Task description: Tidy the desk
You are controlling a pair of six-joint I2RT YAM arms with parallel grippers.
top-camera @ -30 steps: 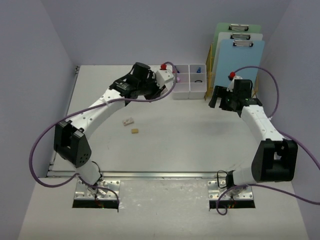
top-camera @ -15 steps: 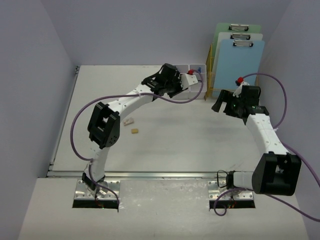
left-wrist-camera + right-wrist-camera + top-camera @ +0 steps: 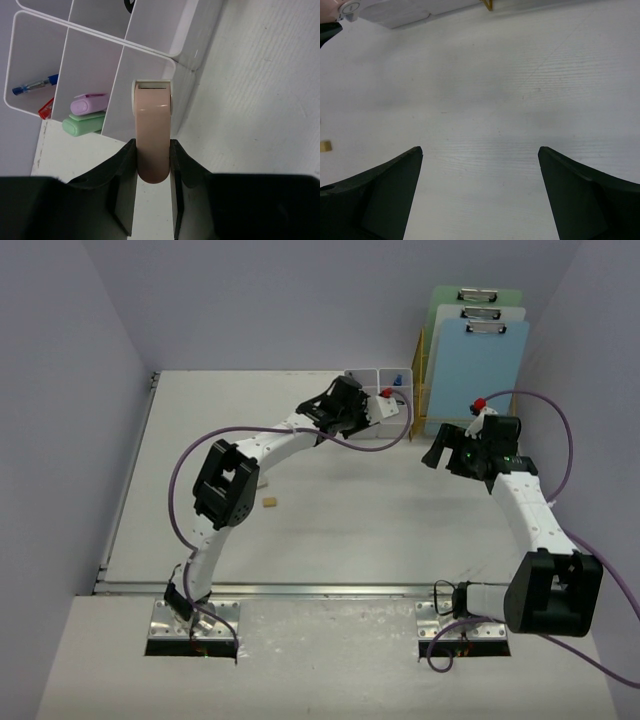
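Pinched in left gripper [image 3: 152,146]: pink tape case [image 3: 152,120] at near corner of organizer [image 3: 150,49].
Spread wide on right gripper [image 3: 480,155], over open desk [image 3: 485,95] right of organizer; purple case [image 3: 89,104], green case [image 3: 82,124] in next compartment.

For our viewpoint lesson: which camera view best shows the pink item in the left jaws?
Left wrist view: the pink item sits centred, clamped between the jaws. In the top view the left arm hides it; the right wrist view catches only a corner sliver.

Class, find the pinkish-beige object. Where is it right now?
Left wrist view, centre: the pinkish-beige object is clamped between the jaws of the left gripper, at the white organizer rim, right of the purple highlighter and green highlighter.
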